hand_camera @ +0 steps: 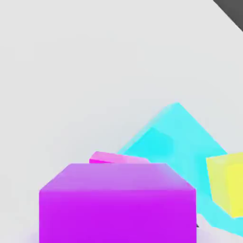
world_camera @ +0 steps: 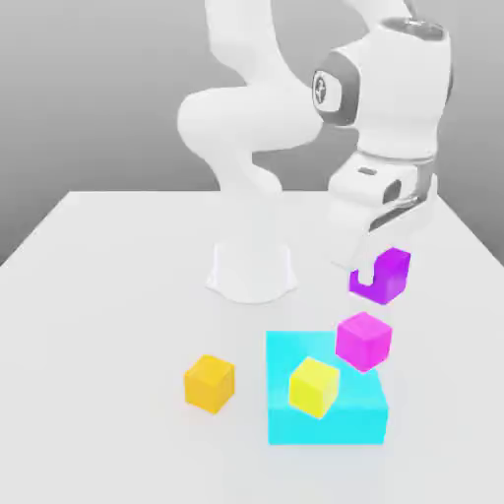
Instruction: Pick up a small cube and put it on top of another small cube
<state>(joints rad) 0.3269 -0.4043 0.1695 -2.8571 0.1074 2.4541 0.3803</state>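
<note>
Exterior view puts the purple-violet small cube [world_camera: 384, 275] in the air, clear of the white bench [world_camera: 108, 325], caught between the fingers [world_camera: 366, 258] of the gripper [world_camera: 377, 268]. The fingers are closed tight on it: one white finger crosses the cube's front face, so the cube shows around it as a notched shape, and the cube sits at the very tips, below the white hand. The arm [world_camera: 246, 128] rises from its round base [world_camera: 252, 271] near the middle of the bench and bends over toward the exterior view's right, with the hand pointing down and tilted.

Below the held cube, and nearer the camera, lies the pink-magenta cube [world_camera: 364, 341]; the two are apart, with a gap of bench showing between them. The pink-magenta cube overlaps the far right corner of the large cyan block [world_camera: 349, 418], which lies flat on the bench. A yellow cube [world_camera: 314, 386] appears over the cyan block's middle. An orange cube [world_camera: 210, 382] stands on the bench well to the exterior view's left of the cyan block.

Hand view has the small cube [hand_camera: 117, 201] close up and large, with the pink-magenta cube [hand_camera: 116, 158] peeking just past its far edge, the cyan block [hand_camera: 175, 137] beyond, and the yellow cube [hand_camera: 228, 182] beside it.
</note>
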